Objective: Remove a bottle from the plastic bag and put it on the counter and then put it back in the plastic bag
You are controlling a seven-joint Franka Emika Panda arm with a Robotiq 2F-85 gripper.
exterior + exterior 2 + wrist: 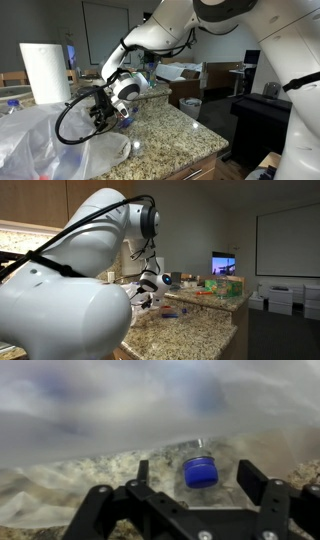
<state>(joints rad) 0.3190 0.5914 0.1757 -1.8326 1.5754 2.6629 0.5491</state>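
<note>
- Bottle (200,471) is lying on its side on counter (110,464), right at edge of plastic bag (150,405). Blue cap end is facing wrist cam, body is clear, and can't tell if bag film is covering it.
- Gripper (194,466) is hovering low w/ fingers (143,470) spread wide, one on each side of cap, not touching it.
- In an exterior view, gripper (105,110) is hanging just over bag (40,145), near paper towel roll (45,72).
</note>
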